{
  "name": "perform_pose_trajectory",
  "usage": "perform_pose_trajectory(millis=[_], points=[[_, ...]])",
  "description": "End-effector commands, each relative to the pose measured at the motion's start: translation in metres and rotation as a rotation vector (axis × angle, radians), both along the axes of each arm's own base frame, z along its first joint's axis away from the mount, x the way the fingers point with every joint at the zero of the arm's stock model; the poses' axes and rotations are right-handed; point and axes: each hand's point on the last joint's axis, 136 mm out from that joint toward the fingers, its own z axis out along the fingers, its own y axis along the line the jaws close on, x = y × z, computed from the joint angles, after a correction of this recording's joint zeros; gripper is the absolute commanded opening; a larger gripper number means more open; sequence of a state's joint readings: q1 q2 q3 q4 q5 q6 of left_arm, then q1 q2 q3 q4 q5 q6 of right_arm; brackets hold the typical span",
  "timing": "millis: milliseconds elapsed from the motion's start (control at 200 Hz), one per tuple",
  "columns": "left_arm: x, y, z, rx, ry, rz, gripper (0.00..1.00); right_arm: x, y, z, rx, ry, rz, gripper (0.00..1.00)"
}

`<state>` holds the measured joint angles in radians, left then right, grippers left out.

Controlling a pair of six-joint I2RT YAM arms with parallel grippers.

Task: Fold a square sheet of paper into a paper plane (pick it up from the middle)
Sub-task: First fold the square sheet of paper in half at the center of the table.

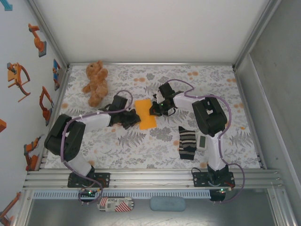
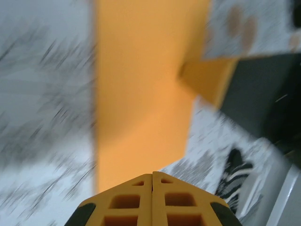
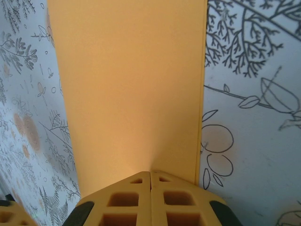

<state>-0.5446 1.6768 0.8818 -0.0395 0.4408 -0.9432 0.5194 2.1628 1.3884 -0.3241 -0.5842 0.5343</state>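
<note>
Top external: high above the near edge, looking down on the whole table (image 1: 211, 84).
Left wrist: low, blurred, peering past its own fingers (image 2: 127, 202).
Right wrist: just as close, looking over its fingers (image 3: 124, 200).
Shared: the orange sheet (image 1: 146, 114).

Striped tag (image 1: 115, 204) below table rail: "Place" legible (other word blurred).

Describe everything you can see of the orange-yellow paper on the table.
The orange-yellow paper sheet is thin, plain and matte, a narrow rectangle that looks folded in half. It lies flat on the floral tablecloth mid-table. The left end effector and right end effector, both closed, press their tips on it from opposite sides.
</note>
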Motion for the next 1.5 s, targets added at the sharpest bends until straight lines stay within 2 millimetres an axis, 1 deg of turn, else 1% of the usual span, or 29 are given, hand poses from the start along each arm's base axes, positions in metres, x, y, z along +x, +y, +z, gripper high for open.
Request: perform_pose_trajectory(millis=[0,70,145,260,320,361,411,501,566,631,731,816,911,936,981,1032,1107,1177,1232,1327,1402,1492], points=[[0.026,-0.006,-0.013,0.032,0.000,0.015,0.00,-0.072,-0.121,-0.117,-0.578,0.259,-0.074,0.00],[0.034,-0.010,-0.022,0.036,0.011,0.010,0.00,-0.071,-0.121,-0.117,-0.577,0.258,-0.075,0.00],[0.036,-0.012,-0.032,0.031,0.028,0.000,0.00,-0.072,-0.121,-0.117,-0.575,0.257,-0.076,0.00],[0.025,-0.017,-0.044,-0.016,0.061,-0.049,0.00,-0.072,-0.121,-0.117,-0.574,0.257,-0.077,0.00],[0.013,-0.017,-0.051,-0.053,0.078,-0.070,0.00,-0.072,-0.121,-0.118,-0.575,0.258,-0.076,0.00],[0.006,-0.013,-0.055,-0.060,0.088,-0.071,0.00,-0.072,-0.121,-0.117,-0.575,0.258,-0.077,0.00],[-0.005,-0.001,-0.063,-0.054,0.112,-0.071,0.00,-0.072,-0.121,-0.117,-0.576,0.260,-0.076,0.00],[-0.021,0.026,-0.070,-0.008,0.136,-0.057,0.00,-0.073,-0.122,-0.118,-0.578,0.261,-0.076,0.00],[-0.027,0.040,-0.064,0.029,0.129,-0.063,0.00,-0.072,-0.121,-0.117,-0.577,0.259,-0.076,0.00],[-0.027,0.043,-0.050,0.051,0.105,-0.078,0.00,-0.071,-0.121,-0.117,-0.577,0.257,-0.079,0.00],[-0.016,0.031,-0.020,0.017,0.035,-0.083,0.00,-0.071,-0.121,-0.118,-0.579,0.257,-0.078,0.00],[-0.009,0.011,-0.007,-0.014,0.005,-0.097,0.00,-0.071,-0.121,-0.117,-0.579,0.257,-0.081,0.00],[-0.010,-0.016,-0.007,-0.038,0.009,-0.122,0.00,-0.071,-0.121,-0.117,-0.579,0.256,-0.084,0.00],[-0.011,-0.021,-0.011,-0.031,0.021,-0.127,0.00,-0.071,-0.122,-0.118,-0.581,0.256,-0.085,0.00],[-0.013,-0.027,-0.018,-0.016,0.037,-0.132,0.00,-0.071,-0.122,-0.117,-0.581,0.257,-0.087,0.00],[-0.017,-0.029,-0.026,0.000,0.056,-0.136,0.00,-0.071,-0.122,-0.117,-0.579,0.257,-0.087,0.00],[-0.023,-0.024,-0.037,0.021,0.086,-0.131,0.00,-0.071,-0.122,-0.117,-0.580,0.256,-0.087,0.00],[-0.033,-0.017,-0.046,0.048,0.119,-0.135,0.00,-0.070,-0.122,-0.117,-0.579,0.254,-0.088,0.00],[-0.046,-0.008,-0.055,0.084,0.153,-0.148,0.00,-0.071,-0.122,-0.118,-0.581,0.255,-0.085,0.00],[-0.068,0.015,-0.066,0.172,0.204,-0.167,0.00,-0.071,-0.122,-0.117,-0.581,0.255,-0.088,0.00],[-0.078,0.030,-0.062,0.217,0.210,-0.180,0.00,-0.070,-0.122,-0.116,-0.580,0.254,-0.094,0.00],[-0.079,0.039,-0.048,0.230,0.183,-0.186,0.00,-0.070,-0.122,-0.114,-0.581,0.251,-0.112,0.00]])
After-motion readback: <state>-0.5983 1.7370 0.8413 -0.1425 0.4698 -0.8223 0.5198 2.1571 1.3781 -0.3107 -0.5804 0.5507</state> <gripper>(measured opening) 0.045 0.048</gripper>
